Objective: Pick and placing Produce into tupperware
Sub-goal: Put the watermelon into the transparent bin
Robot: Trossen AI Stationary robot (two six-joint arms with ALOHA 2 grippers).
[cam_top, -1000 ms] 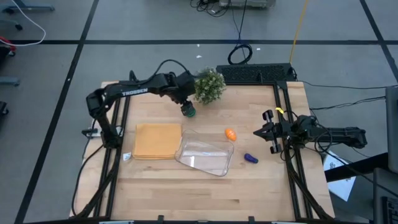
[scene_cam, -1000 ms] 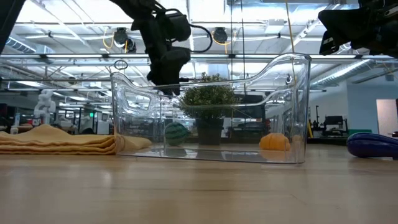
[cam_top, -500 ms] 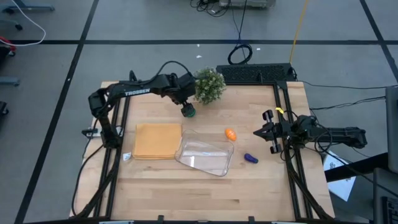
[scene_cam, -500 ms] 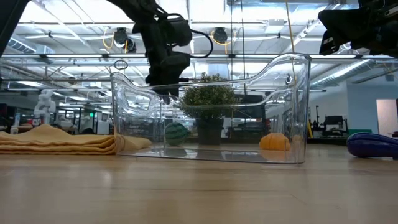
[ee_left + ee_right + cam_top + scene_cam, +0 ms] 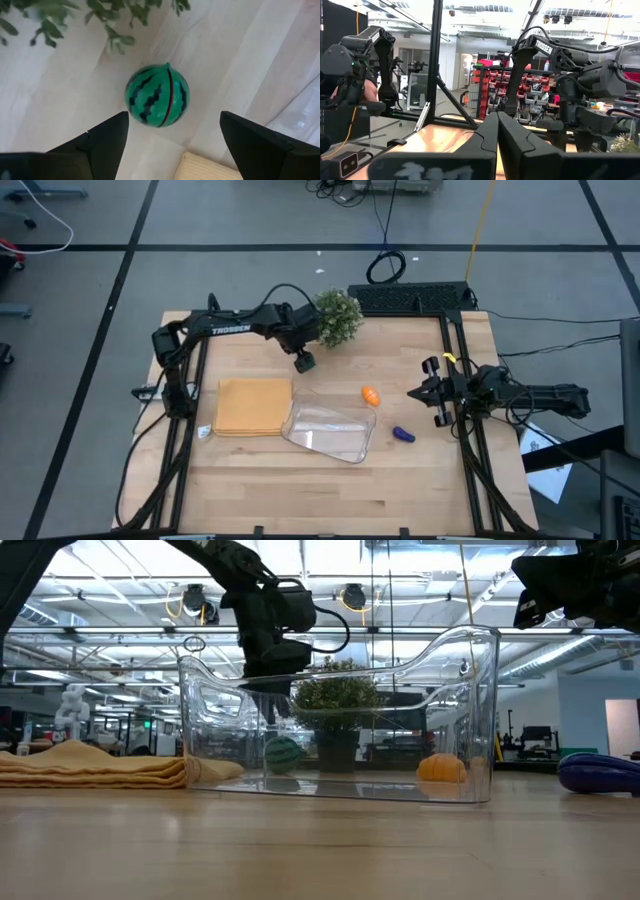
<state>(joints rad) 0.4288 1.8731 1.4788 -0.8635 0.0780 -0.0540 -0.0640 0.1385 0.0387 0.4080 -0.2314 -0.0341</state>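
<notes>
Three toy pieces lie outside the tupperware (image 5: 329,432): a striped green melon (image 5: 157,95) beside the potted plant (image 5: 336,316), an orange piece (image 5: 371,395) and a purple one (image 5: 402,434) near the container's right side. The melon looks light, hard and slick, likely to roll, so grip across its middle. Left gripper (image 5: 172,137) hovers over it, fingers spread wide. Right gripper (image 5: 436,405) waits at the table's edge, fingers pressed together.

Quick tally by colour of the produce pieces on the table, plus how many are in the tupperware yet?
Green: 1, the watermelon, under the open left hand.
Orange: 1, the orange piece.
Purple: 1, the purple piece.
Total: 3 pieces.
In the tupperware: 0.
</notes>
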